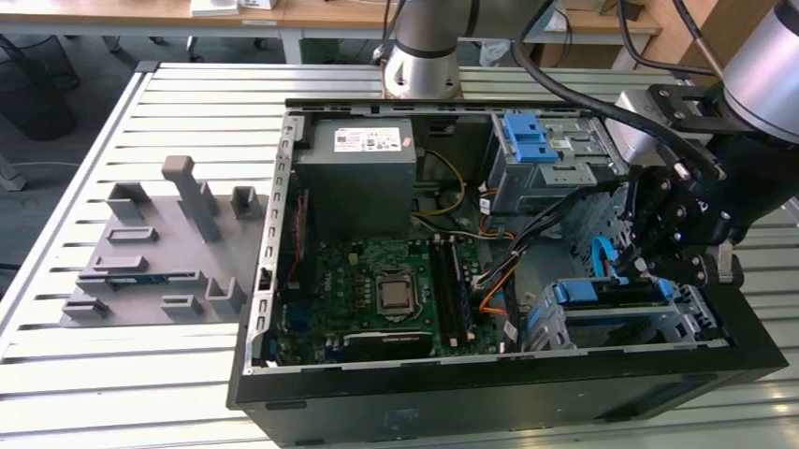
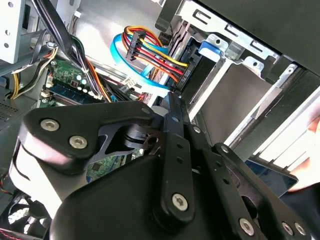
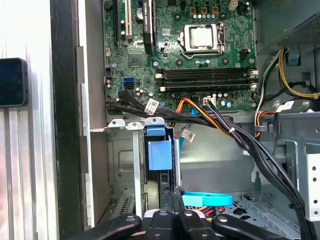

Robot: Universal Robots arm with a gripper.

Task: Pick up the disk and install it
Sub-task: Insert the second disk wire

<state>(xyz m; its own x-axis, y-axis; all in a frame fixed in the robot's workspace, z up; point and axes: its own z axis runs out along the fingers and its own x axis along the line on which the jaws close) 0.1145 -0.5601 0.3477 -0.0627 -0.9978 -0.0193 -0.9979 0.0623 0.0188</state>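
The disk (image 1: 605,293), with its blue carrier, sits in the lower drive cage at the front corner of the open computer case, on the exterior view's right. In the first wrist view the disk (image 3: 160,155) stands edge-on in the cage slot, its blue tab facing the motherboard. My gripper (image 1: 643,271) hangs just above the cage. In the first wrist view the gripper (image 3: 175,200) has its two black fingers together, right beside the disk's near end. I cannot tell whether they touch it. In the second wrist view the gripper (image 2: 172,107) points towards the cage.
A bundle of coloured cables (image 3: 215,122) and a blue flat cable (image 3: 207,199) run close to the cage. A grey power-supply box (image 1: 362,154) and an upper drive cage with a blue latch (image 1: 530,136) stand at the back. A grey fixture plate (image 1: 156,253) lies beside the case.
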